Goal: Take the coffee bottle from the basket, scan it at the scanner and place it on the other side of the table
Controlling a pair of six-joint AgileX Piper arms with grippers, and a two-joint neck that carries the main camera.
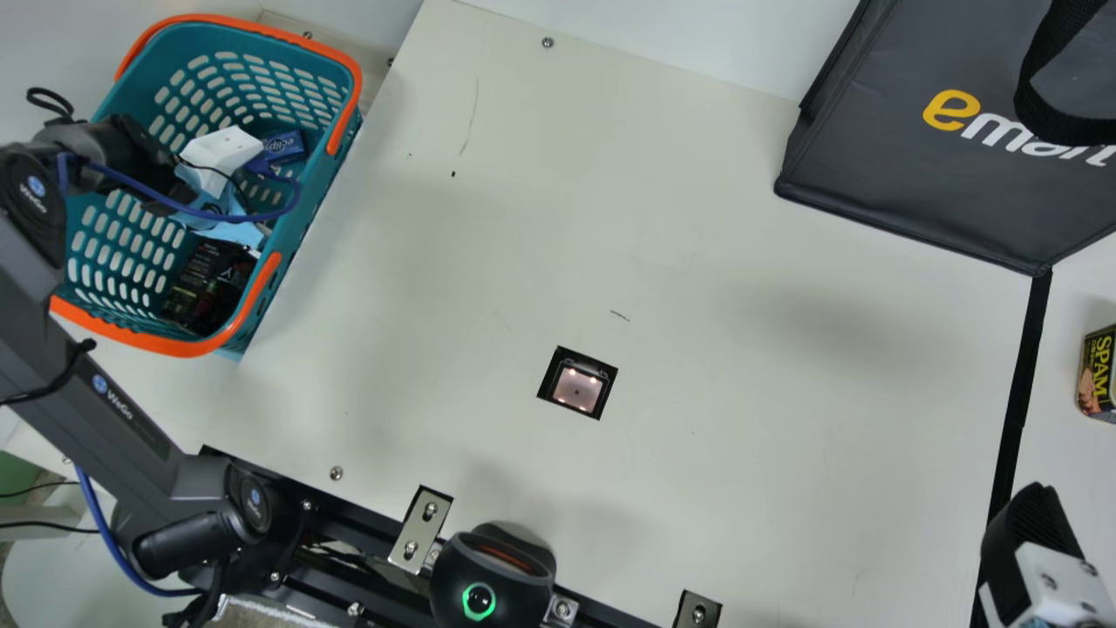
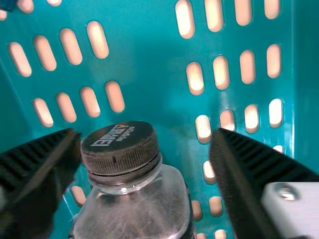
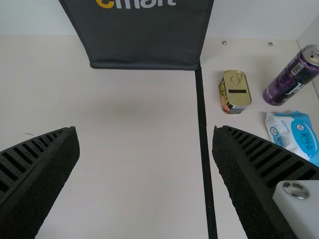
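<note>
1. The left hand (image 2: 144,134) is inside the basket (image 1: 179,346), its two fingers wide apart and gripping nothing.
2. The coffee bottle (image 2: 142,209) lies between those fingers in the left wrist view, off centre: its dark cap (image 2: 119,149) sits close beside one finger, with a broader gap to the one by the white block. Whether it touches the near finger cannot be told.
3. Its long axis runs from the cap down into the basket, cap end uppermost; the lean is hard to judge. Closing likely calls for a small sideways shift first, lest one finger knock the cap and tip the bottle.
4. Outward across the bench (image 1: 697,262) is the scanner (image 1: 577,388), its lit window set into the top, well apart from the basket.
5. Farther off, beyond the black strip (image 1: 1014,410), is probably the placing side. The right hand (image 3: 144,129), also spread wide and empty, is far from the bottle; the left is plainly nearer.
</note>
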